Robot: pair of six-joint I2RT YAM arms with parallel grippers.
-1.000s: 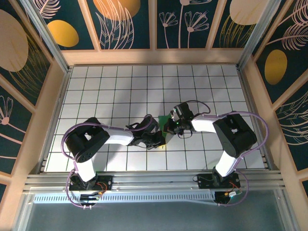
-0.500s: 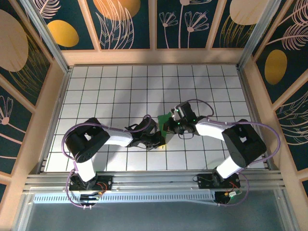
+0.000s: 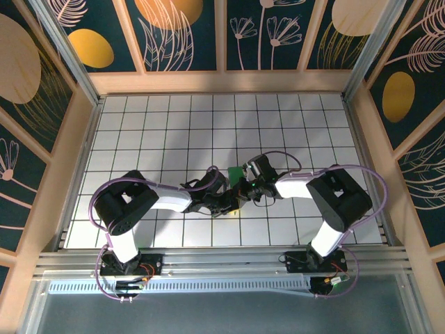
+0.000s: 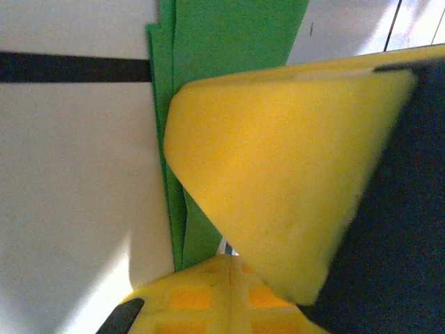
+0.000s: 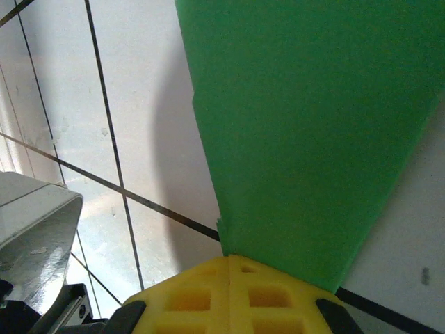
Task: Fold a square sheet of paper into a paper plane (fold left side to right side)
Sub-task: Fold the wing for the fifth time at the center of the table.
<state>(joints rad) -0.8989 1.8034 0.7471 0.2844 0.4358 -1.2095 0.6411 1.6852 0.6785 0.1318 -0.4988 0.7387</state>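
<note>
Green folded paper lies on the white grid-tiled table a little right of centre, where the two arms meet. Most of it is covered by the grippers in the overhead view; only its far corner shows.

The left gripper reaches in from the left at the paper's near end. The right gripper reaches in from the right, just beyond it, over the paper's middle.

In the left wrist view the paper runs as a narrow strip from the top edge down to the left gripper. Several stepped layers show along its left edge. The yellow fingers are pressed together with only a seam between them, right at the strip's end. A large blurred yellow foam wedge lies across the strip's right side. Whose it is cannot be told from here.

In the right wrist view the paper spreads wide at the top and tapers down to the right gripper. These jaws also meet with no gap, at the paper's narrow end. For either gripper, I cannot tell whether the paper is nipped between the fingers or only lies beneath the tips.
</note>
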